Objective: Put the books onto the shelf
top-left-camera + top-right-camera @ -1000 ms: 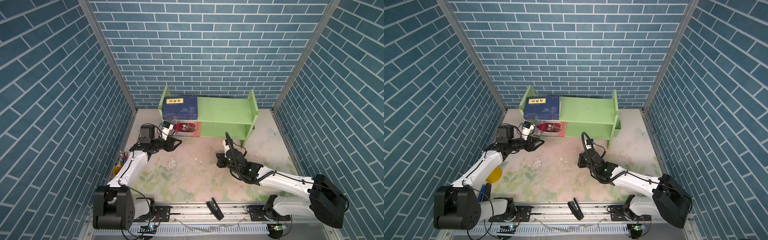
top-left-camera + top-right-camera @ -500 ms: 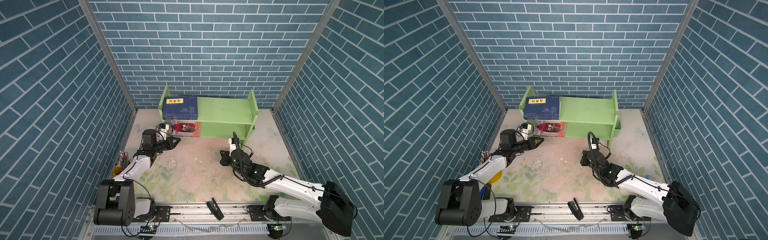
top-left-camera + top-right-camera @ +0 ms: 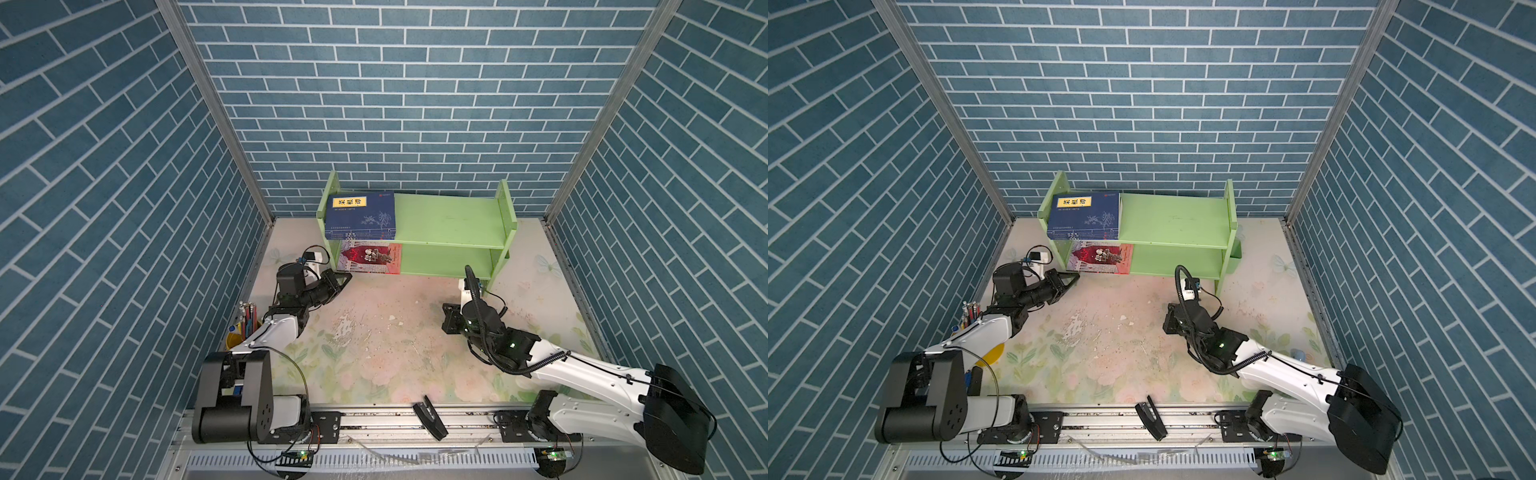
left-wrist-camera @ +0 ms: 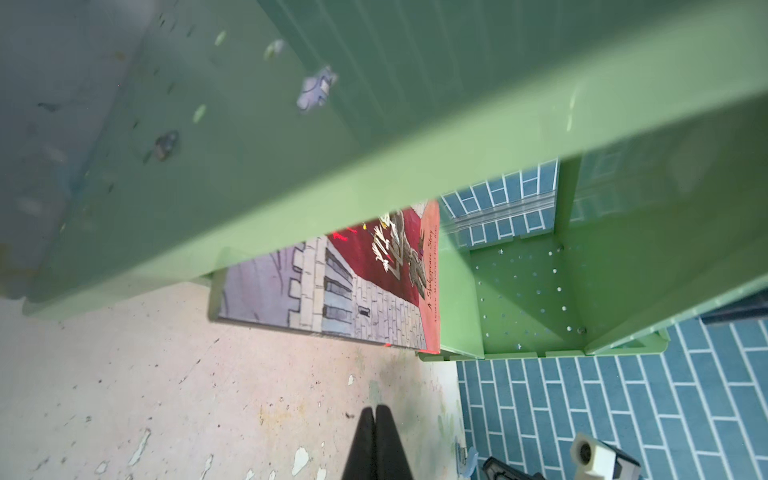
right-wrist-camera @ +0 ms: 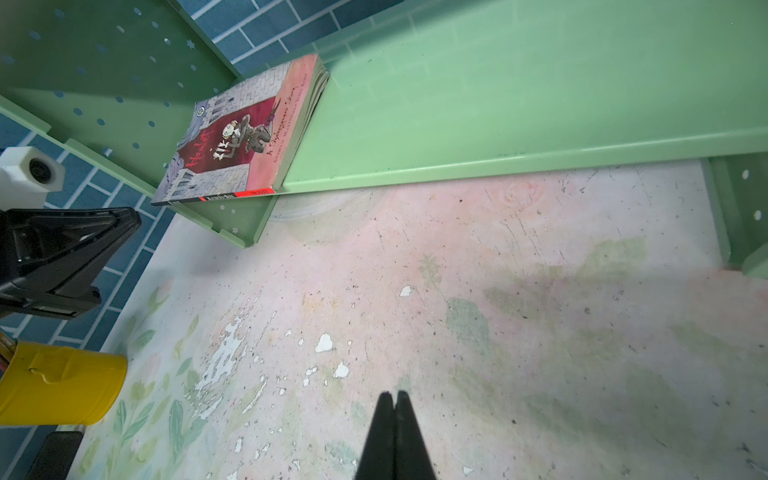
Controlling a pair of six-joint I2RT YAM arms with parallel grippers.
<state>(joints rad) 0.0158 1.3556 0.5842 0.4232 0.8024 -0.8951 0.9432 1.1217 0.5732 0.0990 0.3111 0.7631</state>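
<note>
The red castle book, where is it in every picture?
Top view: the red castle book lies flat at the left end of the lower tier, under the blue books.
Top view: the book is in the same place, at the left end of the lower tier.
Left wrist: the book is partly hidden behind a near green panel.
Right wrist: the book lies beside the holed side panel.
Shared landmark: the green shelf shows in all four views.

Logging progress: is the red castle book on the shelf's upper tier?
No, the red castle book lies flat on the lower tier of the shelf, under the blue books.
</note>
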